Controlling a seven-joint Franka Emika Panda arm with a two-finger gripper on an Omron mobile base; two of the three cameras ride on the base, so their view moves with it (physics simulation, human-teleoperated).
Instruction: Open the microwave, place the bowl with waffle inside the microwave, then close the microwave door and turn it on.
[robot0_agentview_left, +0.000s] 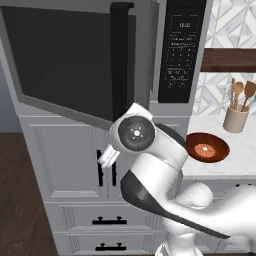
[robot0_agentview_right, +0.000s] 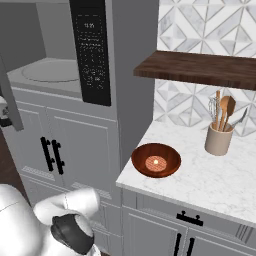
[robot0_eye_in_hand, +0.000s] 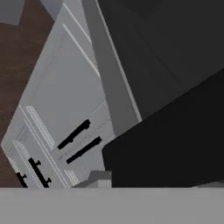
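We judge the opening step nearly done: the microwave door (robot0_agentview_left: 65, 60) stands swung out to the left, and the microwave (robot0_agentview_right: 50, 70) shows its grey cavity and glass turntable. The gripper (robot0_agentview_left: 107, 157) hangs at the door's black handle; we cannot tell how wide its jaws stand or whether they hold anything. The bowl with waffle (robot0_agentview_right: 156, 160) sits on the marble counter (robot0_agentview_right: 220, 175), near its front left corner, well apart from the arm. Next, we judge, comes a reach to that bowl. A utensil cup (robot0_agentview_right: 218, 139) stands behind it; a dark shelf (robot0_agentview_right: 200, 70) hangs above.
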